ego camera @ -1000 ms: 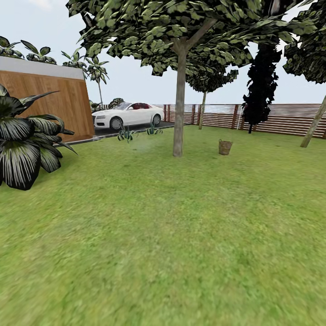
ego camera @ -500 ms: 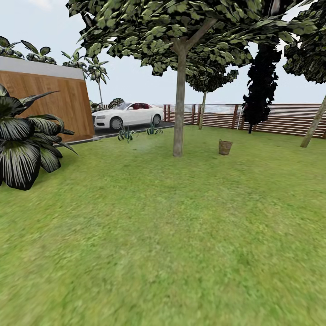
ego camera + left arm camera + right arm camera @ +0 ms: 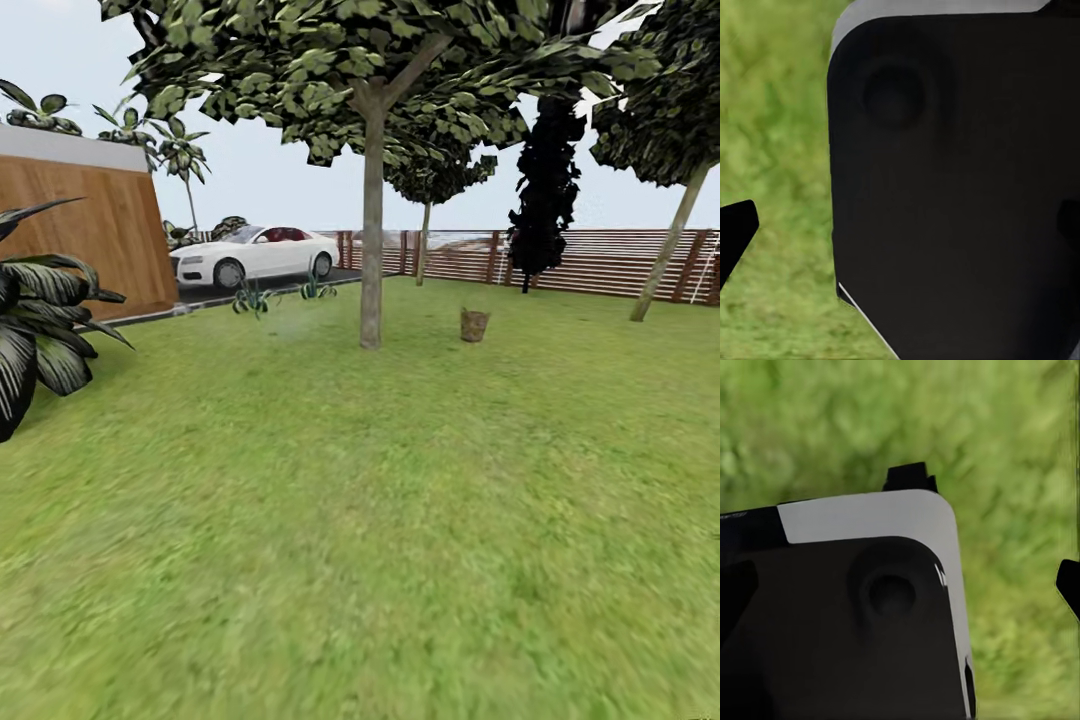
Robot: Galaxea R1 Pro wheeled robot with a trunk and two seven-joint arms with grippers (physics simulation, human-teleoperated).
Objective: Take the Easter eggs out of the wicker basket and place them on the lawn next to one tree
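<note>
Broad green lawn (image 3: 400,520) with brown woven wicker basket (image 3: 474,325) near grey-brown tree trunk (image 3: 371,230); slatted fence (image 3: 600,262) behind. Gripper states indiscernible.

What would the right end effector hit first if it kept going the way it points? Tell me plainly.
Most likely the lawn. The right wrist view looks along the fingers onto blurred grass, past a dark-and-white part of the robot's body in the foreground. Depth is unclear, so how far off the grass lies cannot be judged.

Cam panned right; wicker basket (image 3: 474,324), tree (image 3: 371,230) now further left in view.
</note>
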